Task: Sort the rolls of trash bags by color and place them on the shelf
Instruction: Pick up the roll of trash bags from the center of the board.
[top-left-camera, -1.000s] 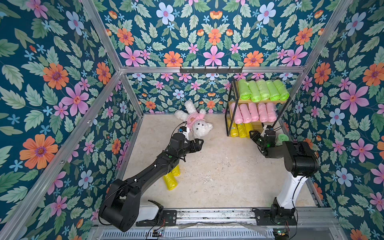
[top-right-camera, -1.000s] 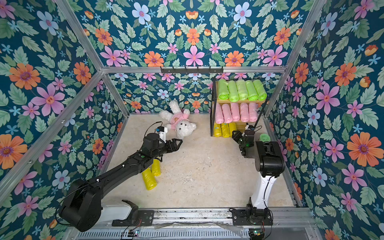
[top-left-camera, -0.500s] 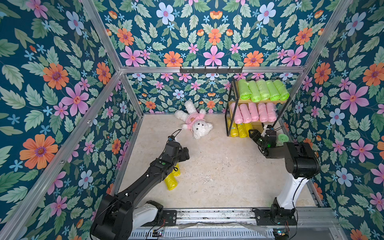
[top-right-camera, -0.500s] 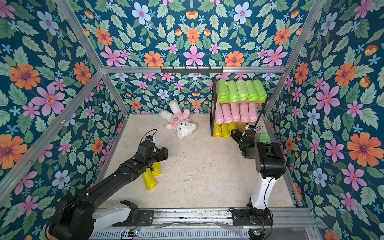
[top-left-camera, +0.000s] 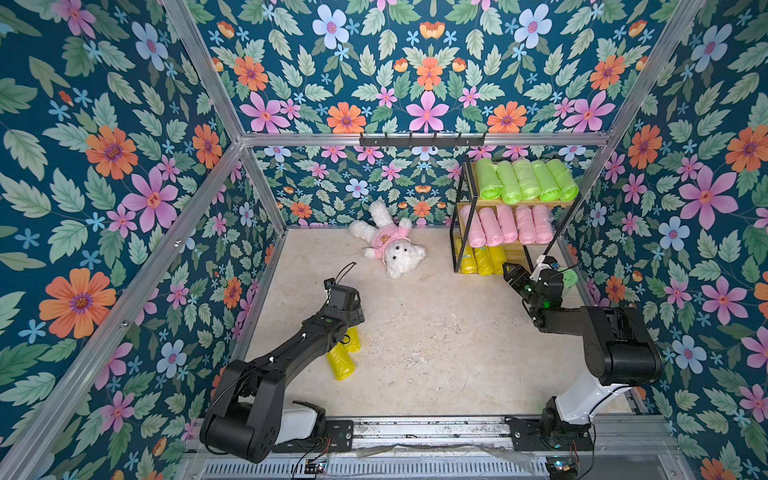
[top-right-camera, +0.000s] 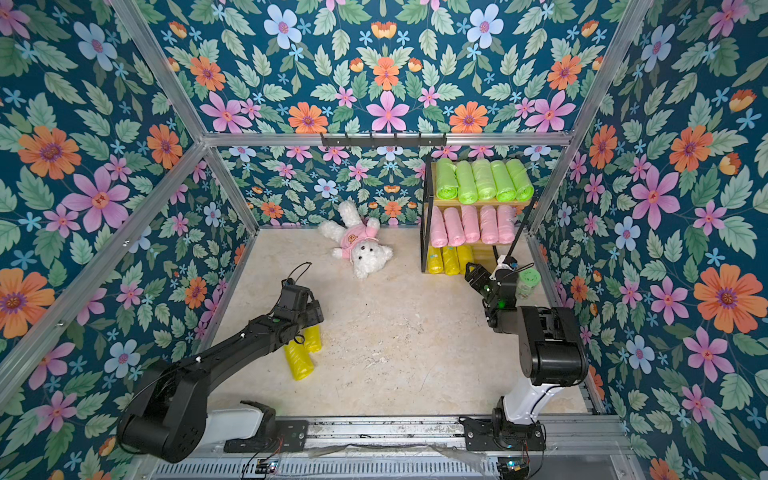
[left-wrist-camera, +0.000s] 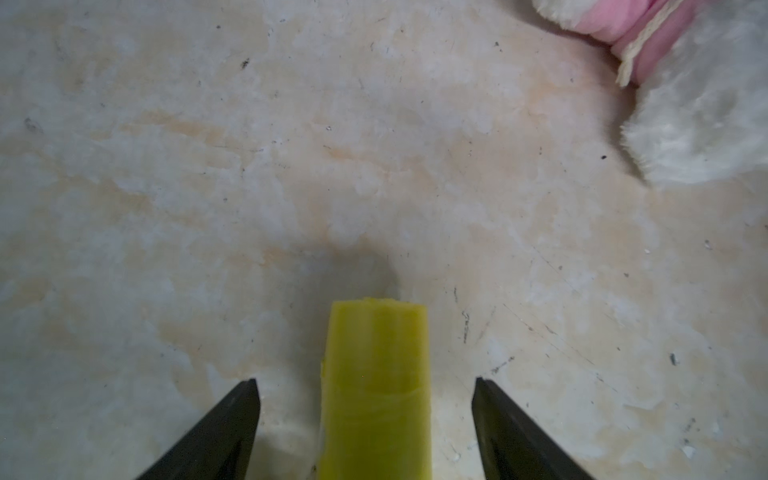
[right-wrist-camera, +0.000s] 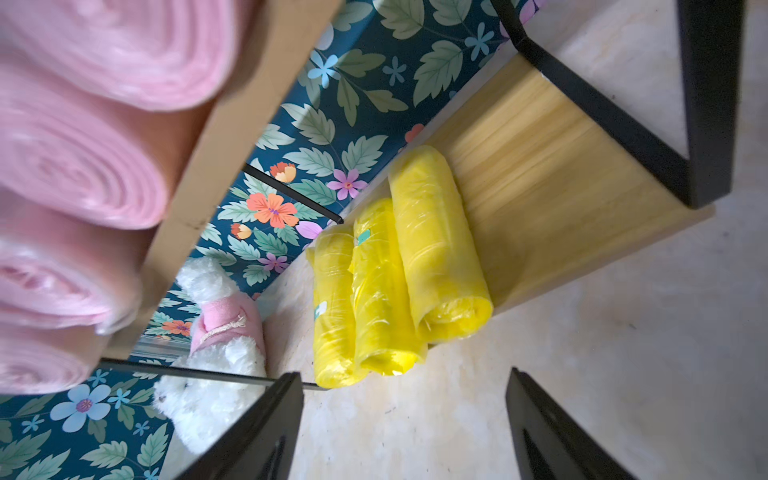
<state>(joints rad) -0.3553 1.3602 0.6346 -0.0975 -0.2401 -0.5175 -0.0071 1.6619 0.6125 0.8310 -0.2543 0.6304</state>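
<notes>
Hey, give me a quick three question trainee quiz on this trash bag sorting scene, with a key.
1. True or false: five lime green plastic rolls sit on the top board of the stepped wooden shelf with black metal frame.
2. How many yellow plastic rolls lie on the beige floor?
3. The left gripper is: A) shut on a pink roll; B) open astride a yellow roll; C) out of view.
Key: 1 true; 2 two; 3 B.
</notes>
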